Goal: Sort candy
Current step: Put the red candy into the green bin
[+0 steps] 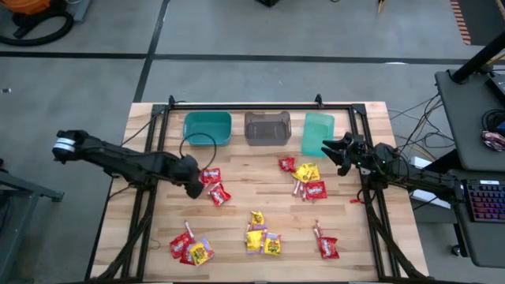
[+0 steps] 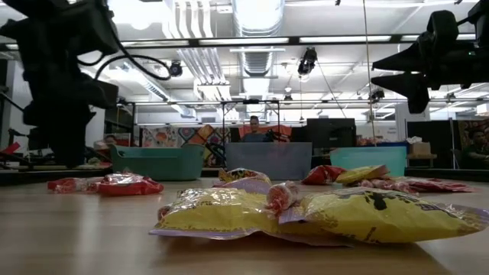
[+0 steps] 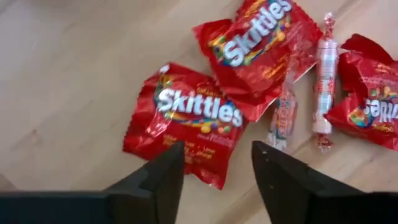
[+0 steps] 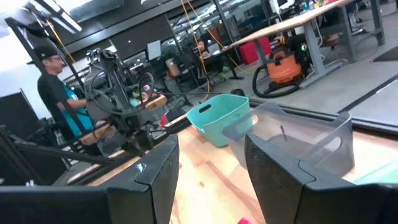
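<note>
The candy lies in loose groups on the wooden table: three red packets [image 1: 215, 184] by my left gripper, a red and yellow cluster [image 1: 306, 178] right of centre, and three groups along the near edge [image 1: 260, 237]. My left gripper [image 1: 193, 180] is open and points down beside the three red packets. In the left wrist view its fingertips [image 3: 214, 163] straddle the near edge of one red packet [image 3: 186, 118], with two more red packets [image 3: 261, 37] and pinkish sticks [image 3: 324, 74] beyond. My right gripper [image 1: 335, 148] is open and raised by the green bin [image 1: 318, 134], holding nothing [image 4: 211, 162].
Three bins stand in a row at the far edge: teal [image 1: 207, 128], grey [image 1: 267, 128] and green. A black frame [image 1: 260, 104] borders the table. A person [image 4: 56, 81] stands in the room beyond. Bare wood lies in the middle between the candy groups.
</note>
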Motion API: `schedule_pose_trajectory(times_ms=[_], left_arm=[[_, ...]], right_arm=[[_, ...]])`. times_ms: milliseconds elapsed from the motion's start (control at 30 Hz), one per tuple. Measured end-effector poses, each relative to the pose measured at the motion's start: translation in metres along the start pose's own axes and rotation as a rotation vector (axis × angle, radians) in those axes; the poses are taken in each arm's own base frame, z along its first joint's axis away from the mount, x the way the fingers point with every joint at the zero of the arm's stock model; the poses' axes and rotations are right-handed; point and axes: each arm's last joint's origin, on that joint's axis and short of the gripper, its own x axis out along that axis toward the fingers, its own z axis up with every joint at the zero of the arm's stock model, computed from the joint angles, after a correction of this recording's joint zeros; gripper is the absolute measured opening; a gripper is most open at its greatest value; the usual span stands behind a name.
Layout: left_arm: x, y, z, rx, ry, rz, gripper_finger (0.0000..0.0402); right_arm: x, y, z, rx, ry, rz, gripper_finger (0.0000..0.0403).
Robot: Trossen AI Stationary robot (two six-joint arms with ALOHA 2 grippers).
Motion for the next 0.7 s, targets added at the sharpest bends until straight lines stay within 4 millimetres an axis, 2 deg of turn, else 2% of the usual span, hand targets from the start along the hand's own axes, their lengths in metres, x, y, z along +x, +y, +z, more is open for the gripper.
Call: schedule_pose_trajectory(times_ms=[167, 433, 567, 700], left_arm=[[0.006, -0.008, 0.005, 0.069, 0.018, 0.052, 0.0196], [0.022, -0.007, 0.0, 0.092, 0.064, 0.114, 0.0188], [0.026, -0.008, 0.0, 0.094, 0.068, 0.118, 0.0172], [0.03, -0.009, 0.0, 0.098, 0.08, 0.133, 0.0137]], right_arm=[[0.0, 0.001, -0.001, 0.024, 0.015, 0.021, 0.0173], [0.0, 0.001, -0.001, 0.033, 0.017, 0.022, 0.0173], [0.0, 0.001, -0.001, 0.032, 0.015, 0.023, 0.0173], [0.0, 0.001, -0.001, 0.031, 0.015, 0.022, 0.0173]])
